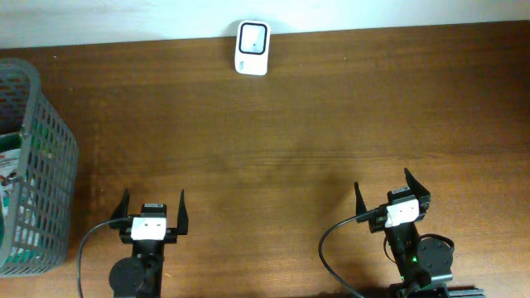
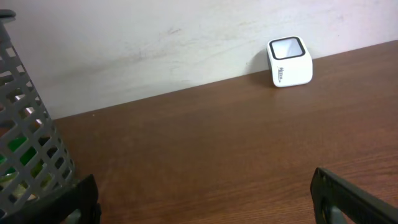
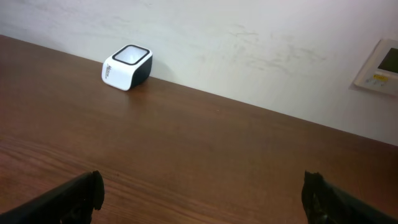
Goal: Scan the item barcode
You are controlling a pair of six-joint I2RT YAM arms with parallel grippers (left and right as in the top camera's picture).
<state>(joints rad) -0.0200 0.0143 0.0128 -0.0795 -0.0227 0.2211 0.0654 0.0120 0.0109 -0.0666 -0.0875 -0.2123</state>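
1. Left claw [image 1: 154, 199]: fingers spread wide, nothing between them. It points toward the wall [image 1: 124, 16], over the near edge of the counter [image 1: 290, 141].
2. Right claw [image 1: 382, 180]: also spread wide and holding nothing. It is turned slightly to its left and is well apart from the left claw.
3. Scanner [image 1: 252, 48]: white box with a dark-framed window. It stands on the counter against the wall, well ahead of both claws, ahead-right of the left claw and ahead-left of the right claw.
4. Basket [image 1: 37, 157]: grey mesh, on the counter just left of the left claw and a bit ahead of it. It is well apart from the scanner.
5. Packets [image 1: 10, 165]: green and white, lying inside the basket to the left of the left claw. The print is too small to read.
6. Left wrist view: left claw [image 2: 211, 205] has its dark finger ends at the lower corners and bare counter between them. The basket [image 2: 28, 143] is close on the left and the scanner [image 2: 290, 62] is far ahead-right.
7. Right wrist view: right claw [image 3: 205, 199] is spread the same way. The scanner [image 3: 127, 67] is far ahead-left, and a wall panel [image 3: 379, 68] is up on the wall ahead-right.
8. Cable [image 1: 327, 248]: black, loops on the counter behind-left of the right claw.
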